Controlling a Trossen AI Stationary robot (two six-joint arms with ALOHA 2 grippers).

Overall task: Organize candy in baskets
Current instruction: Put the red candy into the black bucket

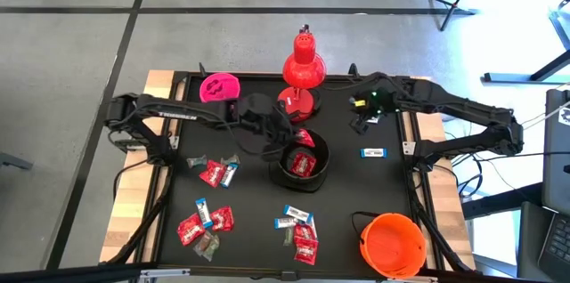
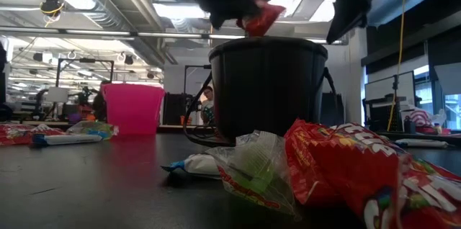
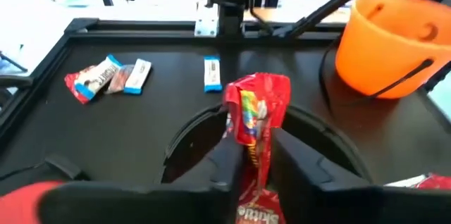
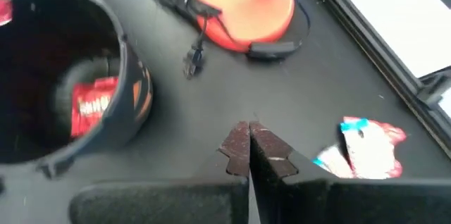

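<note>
Round black plastic bucket [image 1: 300, 165] holding red candy packs, left gripper [image 3: 254, 155] above it grasping shiny red Skittles pack [image 3: 258, 108], right gripper [image 4: 249, 145] clenched nearby

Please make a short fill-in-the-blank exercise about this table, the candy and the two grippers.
1. The left gripper holds a red candy above the ____ basket.
2. The orange basket contains ____ candy.
3. The fingers of the right gripper are ____.
4. Between the pink basket and the right gripper stands a red ____.

Missing words: black; no; shut; lamp
</note>
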